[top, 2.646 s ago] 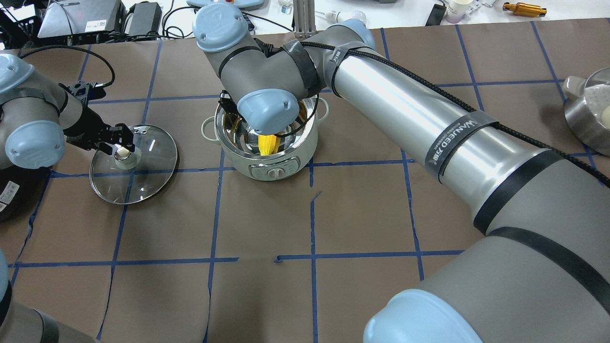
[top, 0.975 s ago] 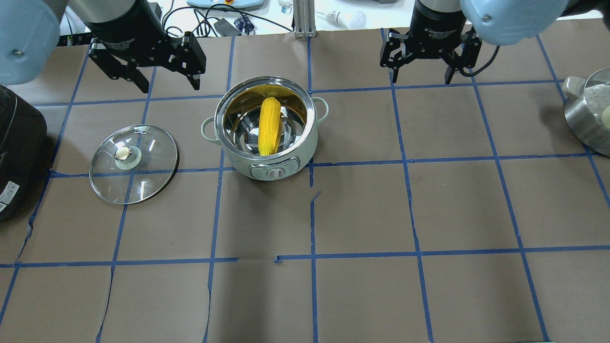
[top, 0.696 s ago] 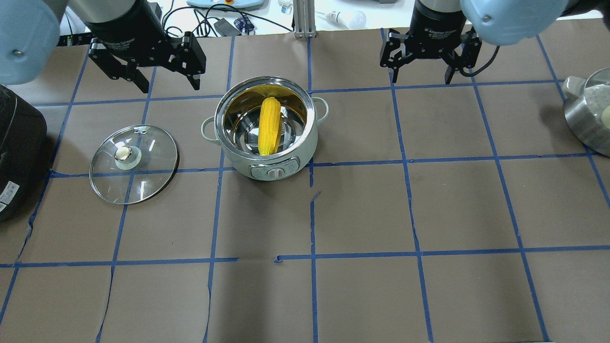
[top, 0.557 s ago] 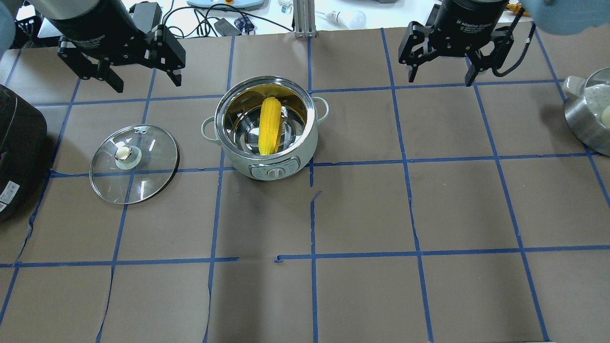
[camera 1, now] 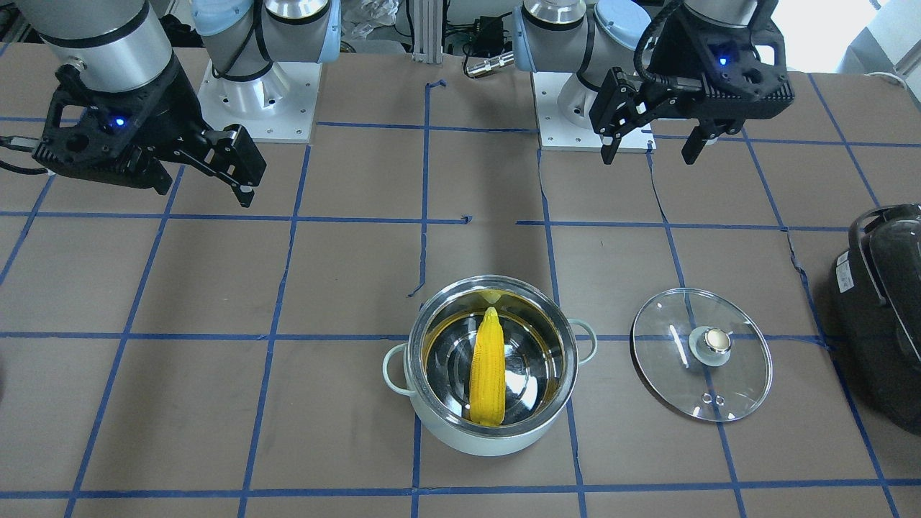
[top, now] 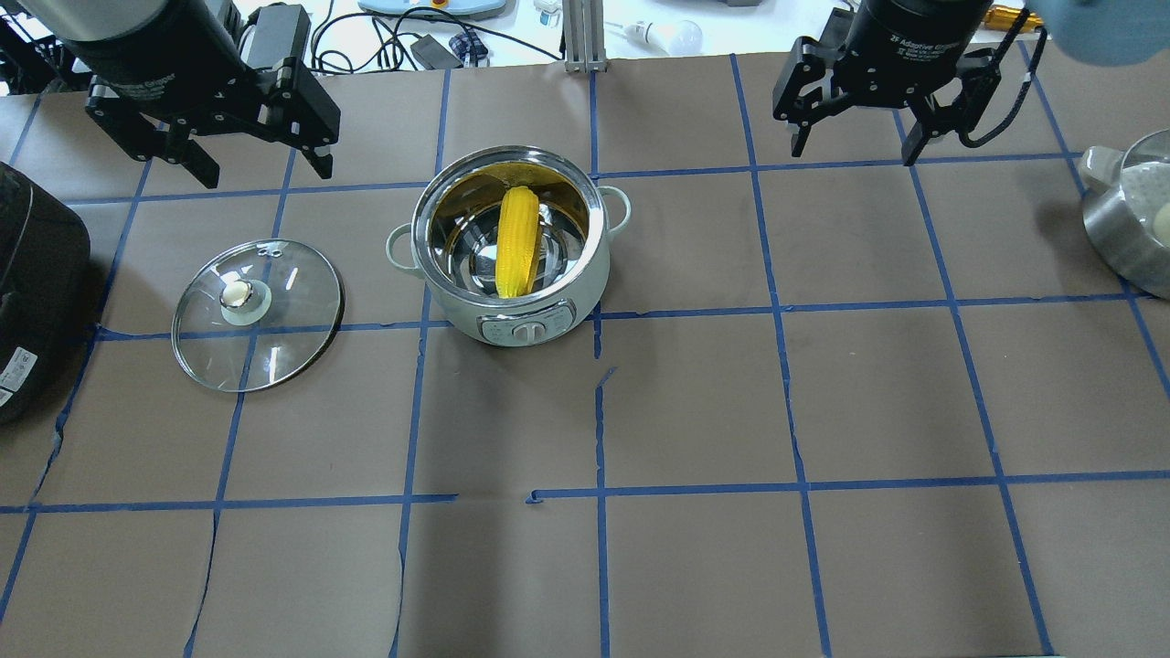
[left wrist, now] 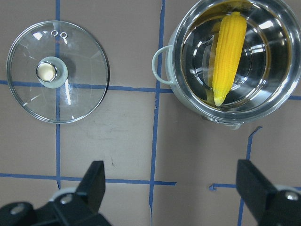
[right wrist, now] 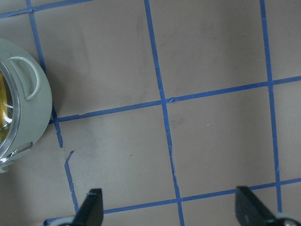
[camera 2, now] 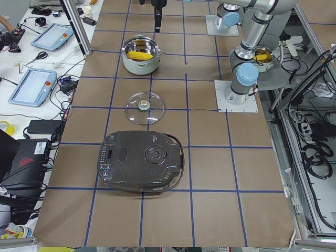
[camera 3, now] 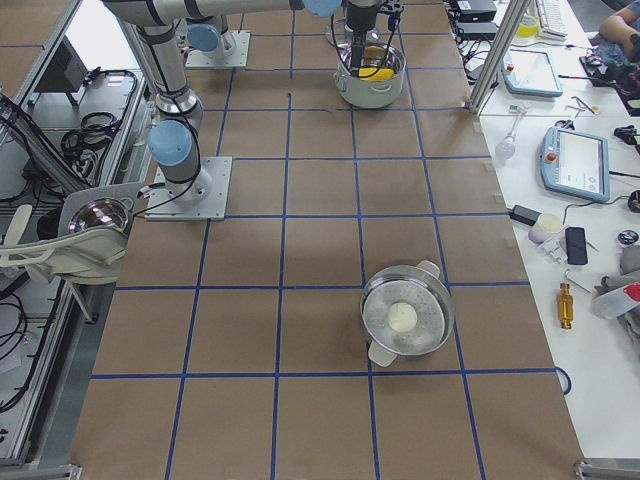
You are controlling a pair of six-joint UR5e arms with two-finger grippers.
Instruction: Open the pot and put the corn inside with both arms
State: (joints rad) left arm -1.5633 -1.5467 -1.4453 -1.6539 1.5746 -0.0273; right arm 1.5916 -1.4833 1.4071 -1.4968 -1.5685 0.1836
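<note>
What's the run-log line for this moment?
lid off, flat beside pot | corn inside pot | left claw open, empty | right claw open, empty | status: task looks done

Mirror-polished steel inside the pot [top: 590, 288], smooth pale-green shell outside, bumpy glossy yellow corn [top: 516, 239], clear shiny glass lid [top: 283, 311] with metal knob [top: 236, 294], matt brown paper table cover [top: 695, 411], blue tape lines [top: 793, 402].

L tool [top: 266, 175] & R tool [top: 853, 155] high, jaws apart.
</note>
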